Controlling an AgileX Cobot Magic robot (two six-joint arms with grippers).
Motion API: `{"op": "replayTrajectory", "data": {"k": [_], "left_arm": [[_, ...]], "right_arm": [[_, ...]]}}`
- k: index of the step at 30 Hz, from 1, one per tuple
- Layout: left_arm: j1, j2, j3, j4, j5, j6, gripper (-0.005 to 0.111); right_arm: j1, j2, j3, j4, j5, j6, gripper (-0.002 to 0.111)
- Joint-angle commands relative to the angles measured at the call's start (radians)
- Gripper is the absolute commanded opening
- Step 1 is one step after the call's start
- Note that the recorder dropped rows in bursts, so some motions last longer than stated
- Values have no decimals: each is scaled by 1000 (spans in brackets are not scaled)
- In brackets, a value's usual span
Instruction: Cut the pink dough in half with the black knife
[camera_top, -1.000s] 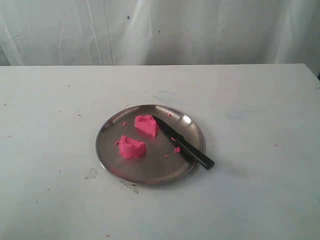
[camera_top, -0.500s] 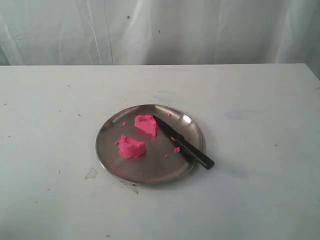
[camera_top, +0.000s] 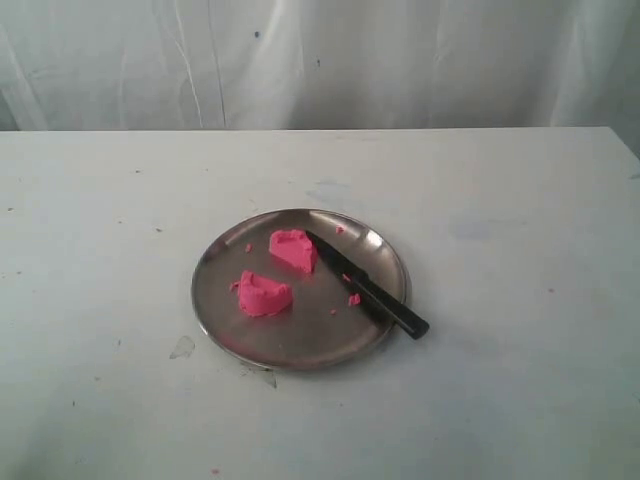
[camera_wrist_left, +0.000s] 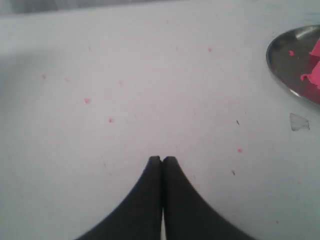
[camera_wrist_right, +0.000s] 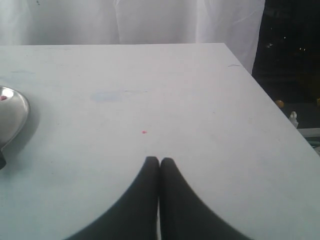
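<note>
The pink dough lies in two rough chunks on a round steel plate: one chunk at the back, the other nearer the front. The black knife rests across the plate's right side, its tip beside the back chunk and its handle over the rim. Neither arm shows in the exterior view. My left gripper is shut and empty over bare table, with the plate's edge off to one side. My right gripper is shut and empty too, with the plate's rim at the picture's edge.
Small pink crumbs dot the plate, and tiny specks lie on the white table. A scrap of clear film lies by the plate's front left. White curtain hangs behind the table. The table's right edge drops off to a dark space.
</note>
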Motion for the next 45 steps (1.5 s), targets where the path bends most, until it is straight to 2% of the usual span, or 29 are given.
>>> {"op": "replayTrajectory", "data": {"k": [1,45], "left_arm": [[-6,-5,5,-19,66,-118,0],[-6,-5,5,-9,46,-118,0]], "right_arm": [[-3,-2,2,1,-8,-6,0],[-3,-2,2,1,-8,-6,0]]}}
